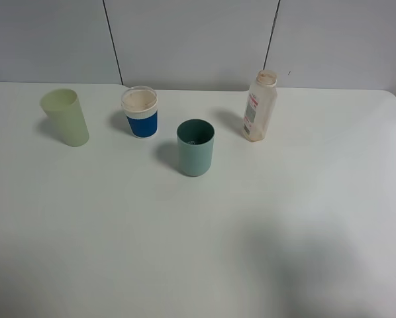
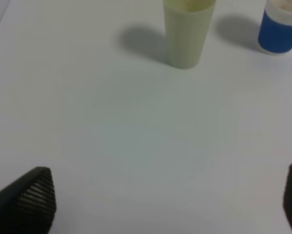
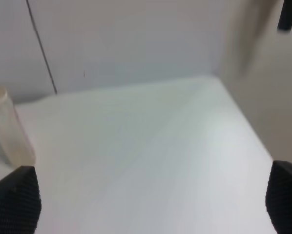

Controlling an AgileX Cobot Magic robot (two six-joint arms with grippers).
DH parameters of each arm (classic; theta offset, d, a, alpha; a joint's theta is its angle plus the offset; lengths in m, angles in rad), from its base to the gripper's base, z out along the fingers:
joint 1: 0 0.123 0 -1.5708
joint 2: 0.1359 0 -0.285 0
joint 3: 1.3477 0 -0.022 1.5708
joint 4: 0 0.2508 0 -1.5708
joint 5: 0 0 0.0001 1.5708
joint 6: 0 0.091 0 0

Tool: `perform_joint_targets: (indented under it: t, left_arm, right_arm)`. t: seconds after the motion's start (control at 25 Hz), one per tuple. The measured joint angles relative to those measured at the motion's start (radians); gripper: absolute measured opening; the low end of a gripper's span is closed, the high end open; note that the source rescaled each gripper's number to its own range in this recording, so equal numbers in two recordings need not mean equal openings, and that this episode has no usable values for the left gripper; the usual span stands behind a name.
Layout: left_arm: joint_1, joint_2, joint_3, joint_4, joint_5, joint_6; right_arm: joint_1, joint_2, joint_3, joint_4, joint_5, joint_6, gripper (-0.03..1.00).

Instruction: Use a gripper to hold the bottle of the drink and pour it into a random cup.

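The bottle (image 1: 259, 106) stands upright at the back right of the white table, uncapped, translucent with a red-and-white label; no brown drink shows in it. It also shows blurred in the right wrist view (image 3: 7, 127). The teal-green cup (image 1: 195, 147) stands upright near the table's middle, left of the bottle. Neither arm shows in the exterior view. My left gripper (image 2: 168, 204) is open over bare table, short of the pale cup. My right gripper (image 3: 148, 202) is open and empty, well apart from the bottle.
A pale yellow-green tumbler (image 1: 65, 117) stands at the back left, also in the left wrist view (image 2: 187, 30). A blue-and-white cup (image 1: 140, 111) stands between it and the teal cup, also in the left wrist view (image 2: 281, 27). A grey wall runs behind the table.
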Motion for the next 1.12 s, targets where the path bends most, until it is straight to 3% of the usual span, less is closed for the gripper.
perform_joint_targets:
  t: [0.32,0.56,1.12]
  left_arm:
    - [0.0,0.0,0.0,0.0,0.0,0.0]
    - [0.0,0.0,0.0,0.0,0.0,0.0]
    - [0.0,0.0,0.0,0.0,0.0,0.0]
  right_arm:
    - [0.0,0.0,0.043,0.029,0.199,-0.029,1.0]
    - [0.0,0.0,0.074,0.036,0.142,-0.065,1.0]
    - [0.0,0.0,0.076,0.048,0.138,-0.079,1.0]
